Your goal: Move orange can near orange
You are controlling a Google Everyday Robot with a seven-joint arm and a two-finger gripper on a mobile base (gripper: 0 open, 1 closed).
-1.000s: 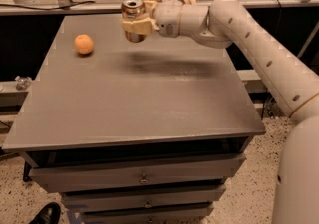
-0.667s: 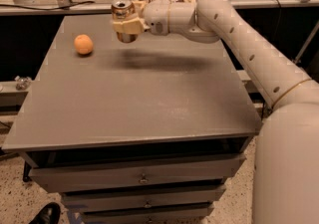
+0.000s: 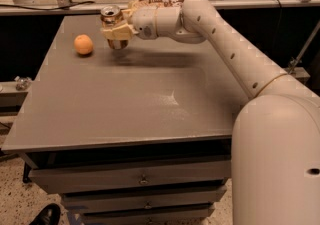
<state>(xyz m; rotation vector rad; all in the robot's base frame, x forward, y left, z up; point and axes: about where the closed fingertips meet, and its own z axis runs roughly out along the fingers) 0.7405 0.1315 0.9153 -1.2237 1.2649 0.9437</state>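
Note:
The orange can, copper-coloured with a silver top, is upright in my gripper, which is shut around its body. The can sits at or just above the grey table near its far left part. The orange, a small round fruit, lies on the table just left of the can, a short gap apart. My arm reaches in from the right across the far side of the table.
A brown-and-yellow snack bag lies at the table's far edge behind my wrist. Drawers sit below the tabletop. A dark shoe shows on the floor at bottom left.
My gripper has carried the can leftward and lower, from the table's far middle to close beside the orange. The orange has not moved.

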